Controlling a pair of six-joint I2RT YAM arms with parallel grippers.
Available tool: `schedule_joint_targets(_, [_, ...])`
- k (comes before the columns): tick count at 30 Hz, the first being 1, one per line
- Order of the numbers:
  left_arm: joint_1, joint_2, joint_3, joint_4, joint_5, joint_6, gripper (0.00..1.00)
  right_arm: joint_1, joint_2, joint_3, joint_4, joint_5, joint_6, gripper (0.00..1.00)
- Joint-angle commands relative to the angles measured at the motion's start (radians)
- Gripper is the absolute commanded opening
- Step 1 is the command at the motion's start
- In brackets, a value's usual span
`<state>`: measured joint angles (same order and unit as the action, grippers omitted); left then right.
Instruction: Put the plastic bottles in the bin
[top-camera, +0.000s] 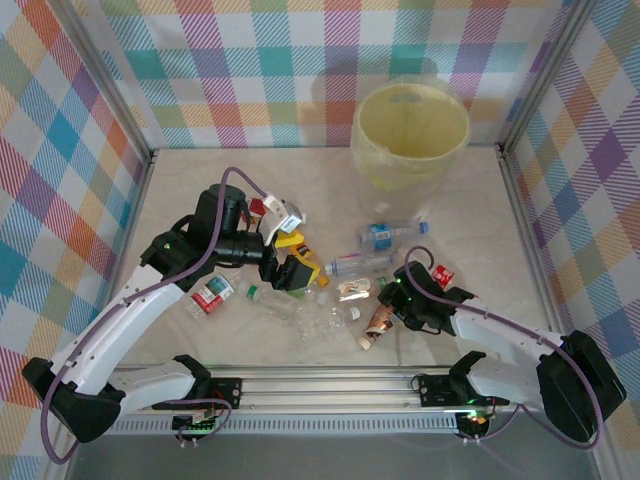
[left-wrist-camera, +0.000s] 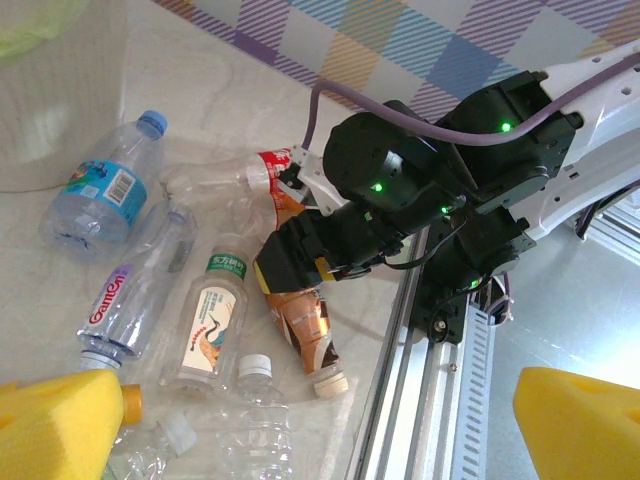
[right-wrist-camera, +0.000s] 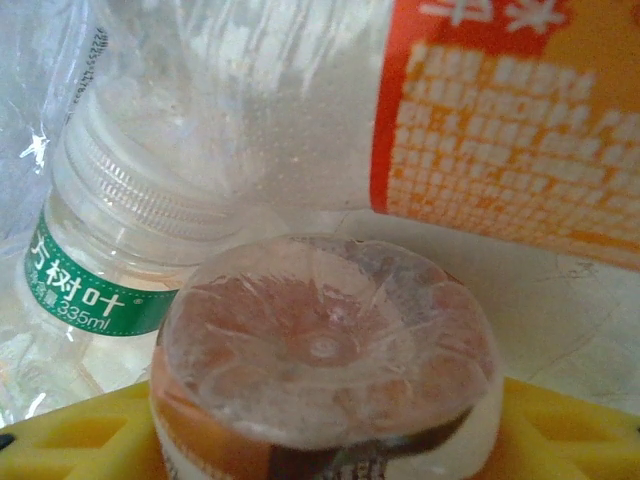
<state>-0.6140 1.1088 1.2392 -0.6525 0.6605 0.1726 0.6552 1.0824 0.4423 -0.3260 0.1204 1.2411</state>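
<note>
Right claw clamping brown bottle, front rail near

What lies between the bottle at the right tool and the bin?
Along the table, the blue-label bottle and a clear bottle lie between the brown-label bottle at the right tool and the bin. Above them, nothing visible.

Top cam's high behind the arm bases, looking down on the whole worktop. Left wrist cam looks across at the brown bottle from mid-range; right wrist cam's jammed right against its base.
</note>
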Motion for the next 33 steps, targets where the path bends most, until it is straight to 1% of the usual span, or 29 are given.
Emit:
schedule_joint_targets(1, [-0.013,-0.006,-0.01,0.011,-0.001,-0.01,1.0,0.006,-0.032,-0.013,0.006,0.025,-0.016,0.62])
schedule_joint_targets(6, [-0.013,-0.003,-0.01,0.012,-0.002,-0.012,1.0,0.005,-0.116,-0.01,-0.041,0.054,-0.048,0.58])
schedule_joint_targets(11, [-0.013,-0.003,-0.011,0.015,-0.008,-0.014,1.0,0.005,-0.2,0.012,-0.11,0.087,-0.102,0.57])
schedule_joint_targets(14, [-0.013,-0.008,-0.017,0.028,-0.019,-0.019,1.0,0.006,-0.247,0.059,-0.162,0.11,-0.189,0.57])
schedule_joint_targets(20, [-0.013,-0.039,-0.051,0.084,-0.064,-0.04,1.0,0.006,-0.306,0.187,-0.235,0.154,-0.412,0.55])
schedule_joint_targets(26, [-0.014,-0.077,-0.094,0.16,-0.103,-0.068,1.0,0.005,-0.285,0.363,-0.274,0.225,-0.622,0.55])
schedule_joint_targets(33, [-0.013,-0.092,-0.121,0.209,-0.111,-0.094,1.0,0.004,-0.182,0.622,-0.267,0.358,-0.853,0.55])
